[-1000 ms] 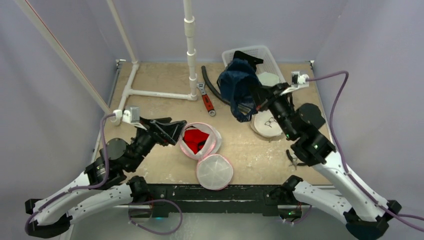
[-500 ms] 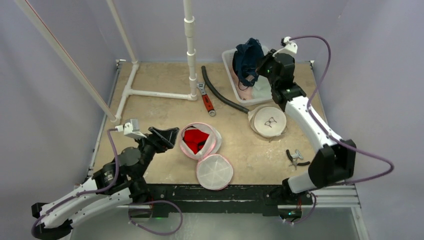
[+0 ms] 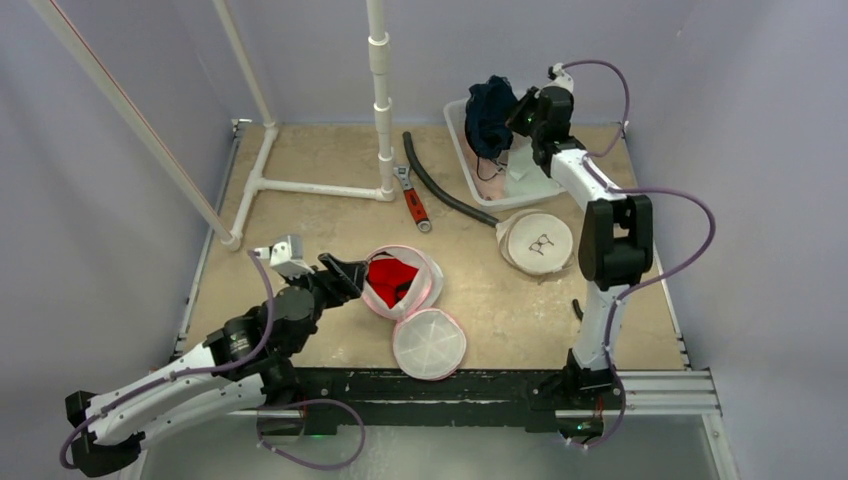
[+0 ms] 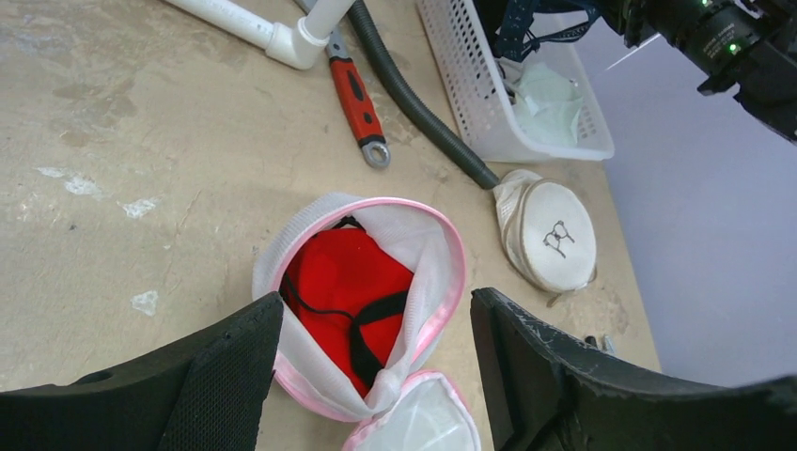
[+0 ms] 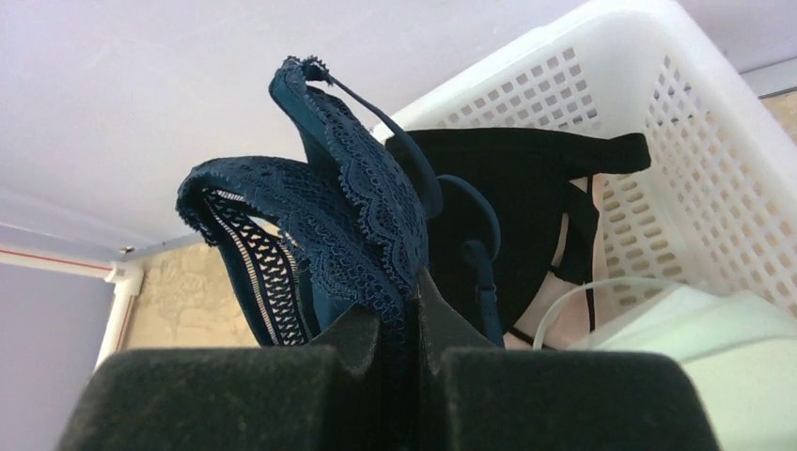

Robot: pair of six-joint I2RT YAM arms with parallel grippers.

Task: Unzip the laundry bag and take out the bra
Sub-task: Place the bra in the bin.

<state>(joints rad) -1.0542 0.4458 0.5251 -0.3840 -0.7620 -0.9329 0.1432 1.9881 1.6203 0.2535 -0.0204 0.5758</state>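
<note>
A round pink-rimmed mesh laundry bag (image 3: pixel 425 275) (image 4: pixel 442 246) lies unzipped at the table's front centre. Its lid (image 3: pixel 430 343) is flopped open toward the near edge. A red bra (image 3: pixel 389 279) (image 4: pixel 338 277) with black straps lies inside it. My left gripper (image 3: pixel 346 273) (image 4: pixel 374 312) stands open just left of the bag's mouth, holding nothing. At the back right, my right gripper (image 3: pixel 512 112) (image 5: pixel 414 282) is shut on a dark blue lace bra (image 3: pixel 490 108) (image 5: pixel 352 211). That bra hangs over the white basket (image 3: pixel 462 150) (image 5: pixel 658 103).
A black garment (image 5: pixel 526 202) and pale items lie in the basket. A second round white bag (image 3: pixel 540 243) (image 4: pixel 556 235) lies zipped in front of it. A red-handled wrench (image 3: pixel 412 200) (image 4: pixel 355 94), a black hose (image 3: pixel 440 190) and a white pipe frame (image 3: pixel 381 110) occupy the back.
My right arm has swung from mid-table to the back, carrying the blue bra down over the basket. My left gripper has come down beside the open bag, jaws slightly narrower.
</note>
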